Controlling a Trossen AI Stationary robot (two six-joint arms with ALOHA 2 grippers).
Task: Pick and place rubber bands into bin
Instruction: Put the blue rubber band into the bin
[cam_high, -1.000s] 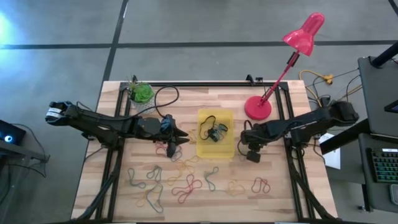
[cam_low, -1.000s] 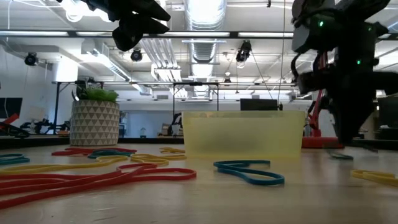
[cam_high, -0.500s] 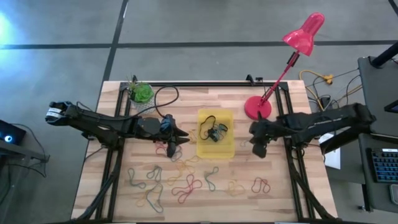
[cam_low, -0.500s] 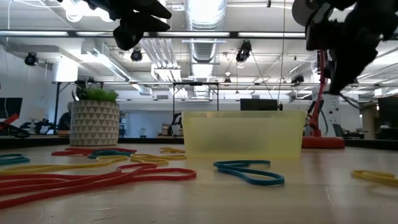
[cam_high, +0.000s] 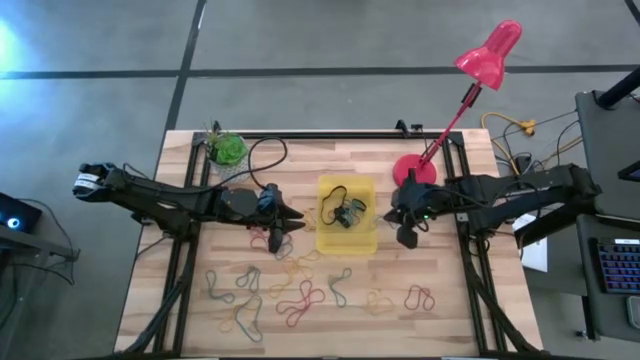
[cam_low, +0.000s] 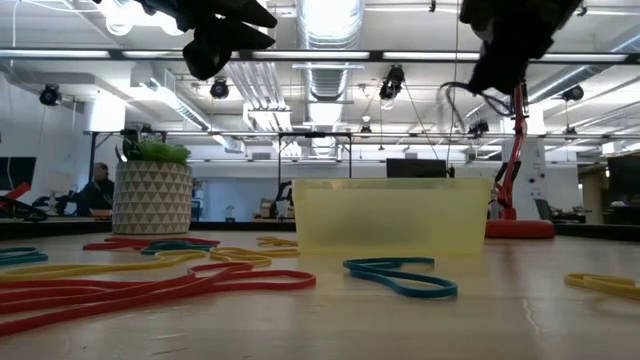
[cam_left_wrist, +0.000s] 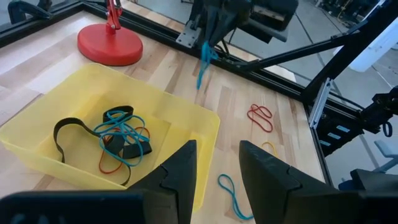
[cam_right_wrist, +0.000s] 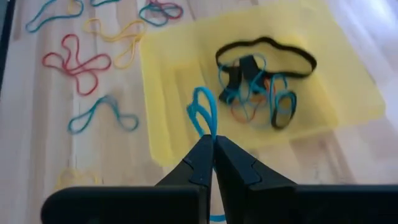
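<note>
The yellow bin (cam_high: 347, 246) stands mid-table and holds black, blue and orange rubber bands (cam_high: 345, 210); it also shows in the low view (cam_low: 390, 215). Many loose bands (cam_high: 300, 295) lie on the wood nearer the front edge. My right gripper (cam_high: 400, 228) hovers just right of the bin, shut on a blue rubber band (cam_right_wrist: 202, 115). It also shows in the left wrist view (cam_left_wrist: 211, 28). My left gripper (cam_high: 290, 222) hangs open and empty above the table, just left of the bin. My right gripper pinches one end of the blue band's loop (cam_right_wrist: 210, 138) between its two fingertips. The fingers slant downward toward the bin. The band (cam_left_wrist: 204, 62) hangs slack below the fingers, lifted clear of the table, beside the bin's right side.
A red desk lamp stands on its round base (cam_high: 414, 172) right behind my right gripper. A white pot with a green plant (cam_high: 226, 148) stands at the far left corner, and a black cable (cam_high: 265, 155) loops beside it. Black frame rails run along the table's sides.
My right gripper has risen from the table right of the bin, lifting the blue band clear of the wood. It has then moved toward the bin. My left arm has kept still.
</note>
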